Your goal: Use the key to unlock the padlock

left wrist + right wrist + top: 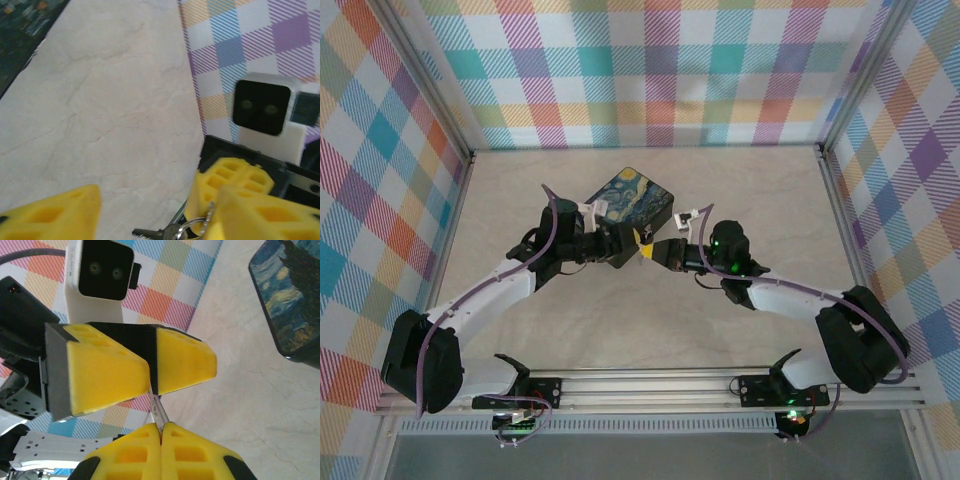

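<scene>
My right gripper (161, 427) is shut on a thin silvery key (159, 410), seen edge-on and sticking up out of its yellow fingertips. The key's far end reaches the tips of my left gripper (152, 385), right in front. In the left wrist view my left gripper (160, 200) stands open, its yellow fingers (50, 215) wide apart. The key (211, 212) runs beside its right finger. A key ring (192, 227) with a second dark key (150, 232) hangs below. From above, both grippers (632, 243) (655, 250) meet tip to tip over the table. The padlock is hidden.
A dark box (630, 205) with a blue-and-yellow swirly lid lies just behind the two grippers, close to the left wrist. Checkered walls (660, 70) enclose the pale marble table (650, 320) on three sides. An aluminium rail (650, 385) runs along the near edge.
</scene>
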